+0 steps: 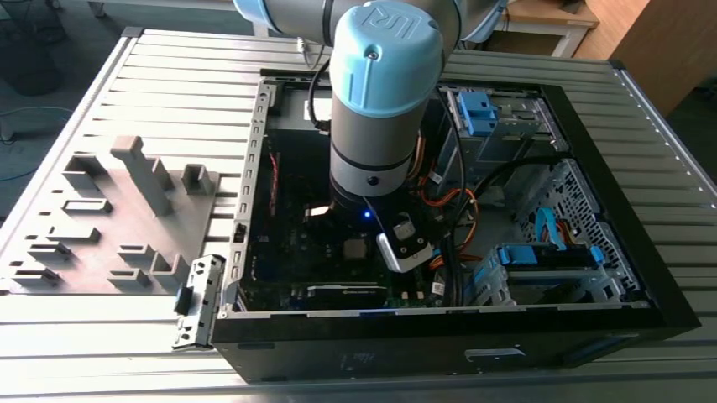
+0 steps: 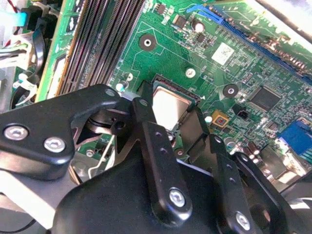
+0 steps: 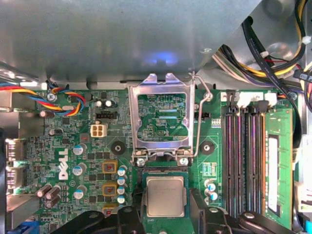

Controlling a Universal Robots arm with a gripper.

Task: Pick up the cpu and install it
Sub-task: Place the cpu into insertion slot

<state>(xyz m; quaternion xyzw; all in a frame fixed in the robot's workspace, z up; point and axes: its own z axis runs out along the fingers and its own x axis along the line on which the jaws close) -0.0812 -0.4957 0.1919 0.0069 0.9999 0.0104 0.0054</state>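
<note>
The cpu (image 3: 166,196) is seen lying flat in the socket (image 3: 142,181), with the raised bracket (image 3: 162,119) at its 12 o'clock. Thin, stiff, light and probably fragile underneath, it is best taken by two opposite edges. The fingers (image 2: 152,146) of the gripper (image 2: 170,111) are set at its 3 and 9 o'clock, spread just wider than it, and no contact can be made out.

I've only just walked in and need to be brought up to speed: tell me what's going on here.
A robot arm reaches down into an open computer case. Its pincer hangs right over the cpu, which lies flat in the socket on the motherboard. The socket bracket stands flipped open beside it, so the chip is not yet locked in. Whether the pincer grips the chip cannot be told.
</note>
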